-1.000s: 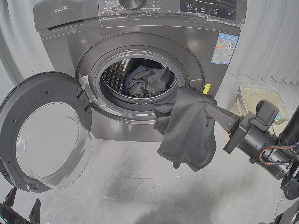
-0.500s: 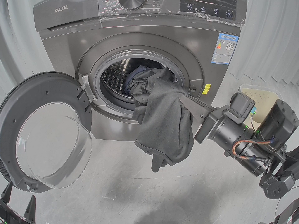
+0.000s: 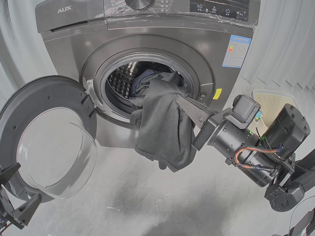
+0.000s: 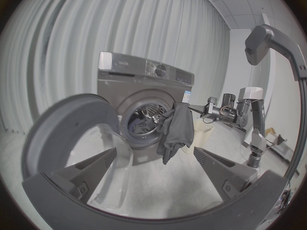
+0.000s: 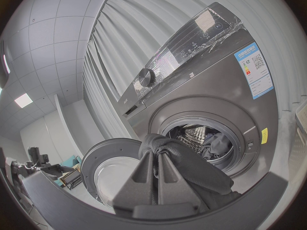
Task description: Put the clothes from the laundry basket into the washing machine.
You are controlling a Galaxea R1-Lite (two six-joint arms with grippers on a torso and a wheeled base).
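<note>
The washing machine (image 3: 147, 46) stands with its round door (image 3: 49, 131) swung wide. My right arm hides most of the laundry basket (image 3: 275, 102), so I cannot tell what is inside. The dark grey cloth (image 3: 162, 128) hangs from my right gripper (image 3: 179, 99), pinched tight at its top, in front of the drum (image 3: 121, 81). My left gripper (image 4: 153, 154) is spread wide, holding nothing.
</note>
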